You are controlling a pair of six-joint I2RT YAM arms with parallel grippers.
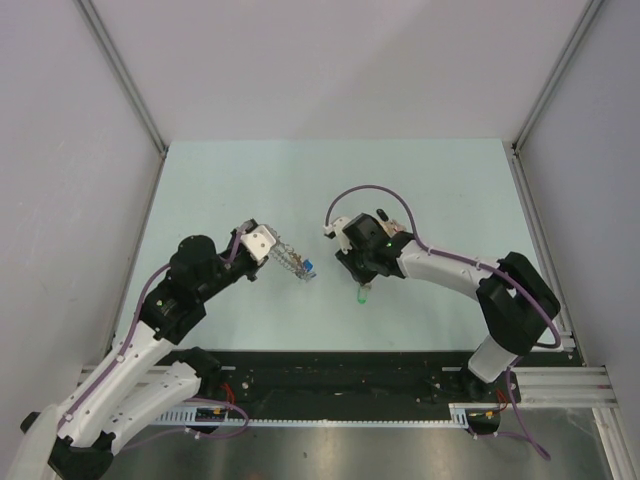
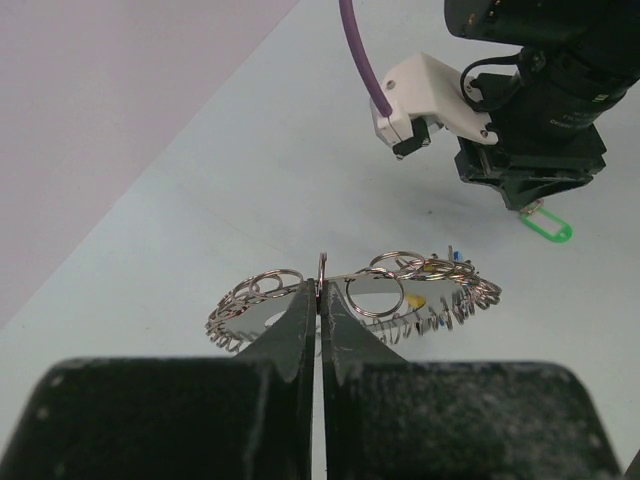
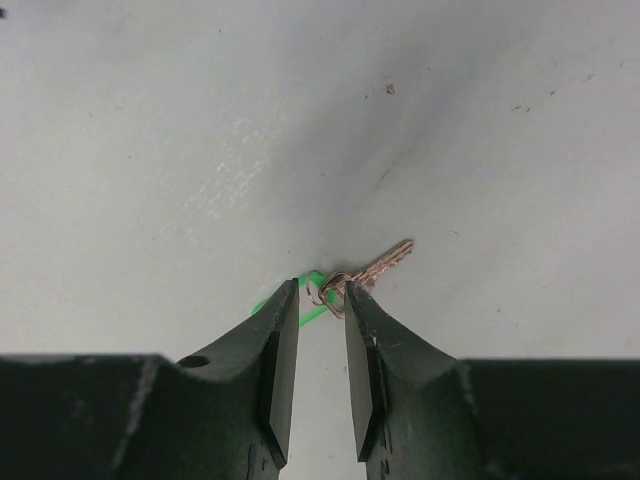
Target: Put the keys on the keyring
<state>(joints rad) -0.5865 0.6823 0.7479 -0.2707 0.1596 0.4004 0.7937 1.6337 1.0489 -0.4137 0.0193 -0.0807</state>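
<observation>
The keyring [image 2: 440, 292] is a flat grey ring fringed with small silvery split rings. My left gripper [image 2: 320, 288] is shut on its near rim and holds it roughly level, well above the table. In the top view the left gripper [image 1: 272, 250] holds the keyring [image 1: 293, 262], and a blue key head [image 1: 311, 269] hangs at its far end. My right gripper [image 3: 322, 290] is open, low over the table. A brass key with a green head [image 3: 385, 264] lies at its tips, with its small ring between the jaws. The green key also shows under the right gripper [image 1: 361, 281] in the top view [image 1: 363, 296].
The right arm's black wrist and white camera mount [image 2: 530, 120] stand close beyond the keyring, with the green key head [image 2: 547, 229] under them. A purple cable [image 1: 370, 192] loops above the right wrist. Grey walls [image 1: 60, 150] enclose the pale table on three sides.
</observation>
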